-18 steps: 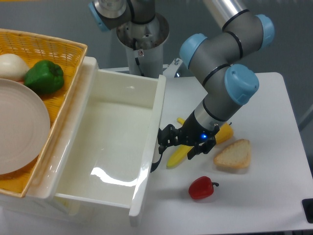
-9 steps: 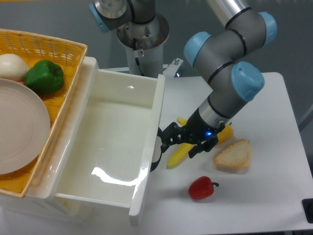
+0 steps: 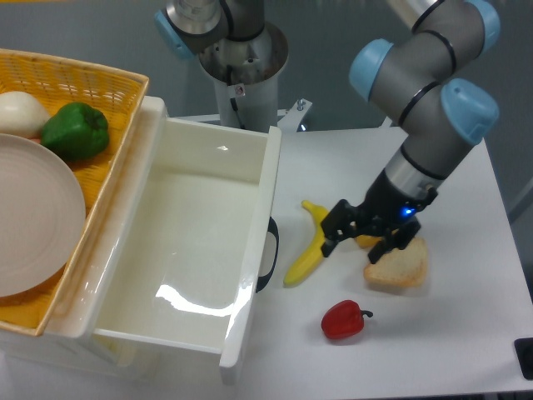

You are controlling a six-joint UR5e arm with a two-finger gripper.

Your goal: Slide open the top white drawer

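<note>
Now top white drawer sits pulled out, well left of tool, fingers spread, holding nothing.

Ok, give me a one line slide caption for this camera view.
Top white drawer pulled open and empty, open gripper above the banana and bread slice.

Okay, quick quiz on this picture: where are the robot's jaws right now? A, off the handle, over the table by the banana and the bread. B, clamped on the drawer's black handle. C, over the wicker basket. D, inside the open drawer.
A: the gripper hangs between the banana and the bread slice, clear of the black handle on the pulled-out top white drawer.
</note>
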